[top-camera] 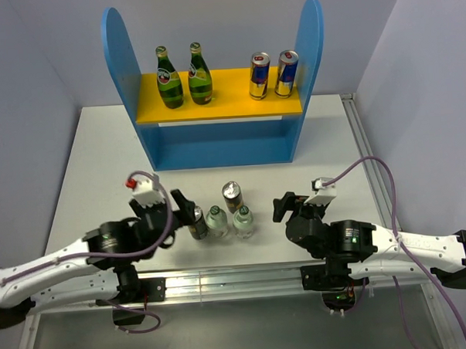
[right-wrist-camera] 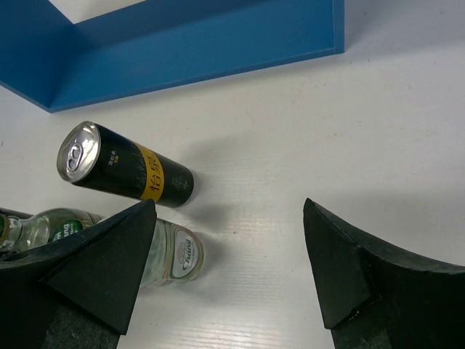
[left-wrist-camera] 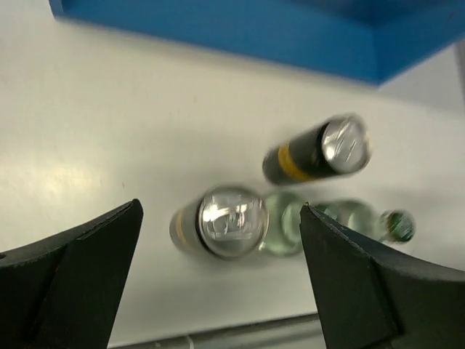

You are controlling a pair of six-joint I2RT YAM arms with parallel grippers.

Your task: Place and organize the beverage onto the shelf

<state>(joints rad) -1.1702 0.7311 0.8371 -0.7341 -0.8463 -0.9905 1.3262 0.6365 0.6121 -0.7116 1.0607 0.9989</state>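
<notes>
The small two-level shelf (top-camera: 119,48) has blue side panels, back and base and a yellow upper board (top-camera: 226,97). On that board are two green glass bottles (top-camera: 168,81) with pale yellowish labels and two blue-and-silver cans (top-camera: 260,77) with red marks. On the white table (top-camera: 93,165), two dark brown-black cans (top-camera: 233,196) show a gold band and silver tops, and two clear bottles (top-camera: 216,221) have green caps and white labels printed in green.

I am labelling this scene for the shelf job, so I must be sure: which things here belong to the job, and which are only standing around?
Belong to the job:
- shelf
- two green glass bottles, already on its yellow board
- two dark cans and two clear bottles, on the table

Not part of it:
- two blue-and-silver cans, on the yellow board
</notes>
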